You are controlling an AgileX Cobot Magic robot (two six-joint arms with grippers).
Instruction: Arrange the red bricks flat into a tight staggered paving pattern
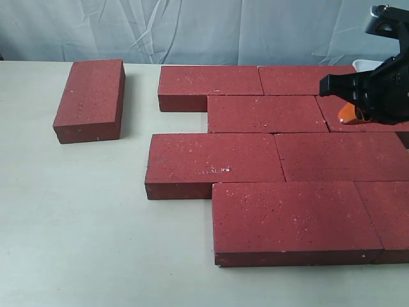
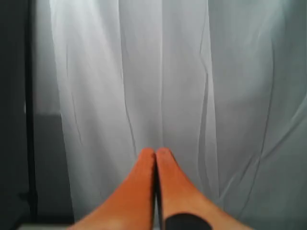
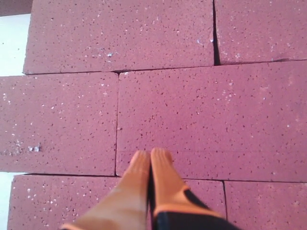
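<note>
The smooth off-white tabletop [image 1: 83,256] is carrying the red bricks [image 1: 287,220], which are thick dark-red rectangular paving blocks with a gritty surface flecked with small pale specks. Eight of them are lying flat in four rows of two with their edges touching. Each row is sitting offset sideways from the next, so the joints are falling out of line.

Over the third row back, at the right, the black-bodied right gripper [image 1: 350,115] is hanging above the paving. Its smooth, tapered orange fingers [image 3: 165,175] are pressing together with nothing between them. The tips are not touching the brick below.

At the far left, one loose brick [image 1: 89,99] is lying flat and turned at an angle, well apart from the paved group. Behind the far row at the right, a small white rimmed object [image 1: 365,64], possibly a container, is peeking out with its inside hidden.

The left gripper [image 2: 156,152] is holding its orange fingers fully together on nothing, pointing at the hanging white cloth curtain [image 2: 192,72] with its soft vertical folds.
</note>
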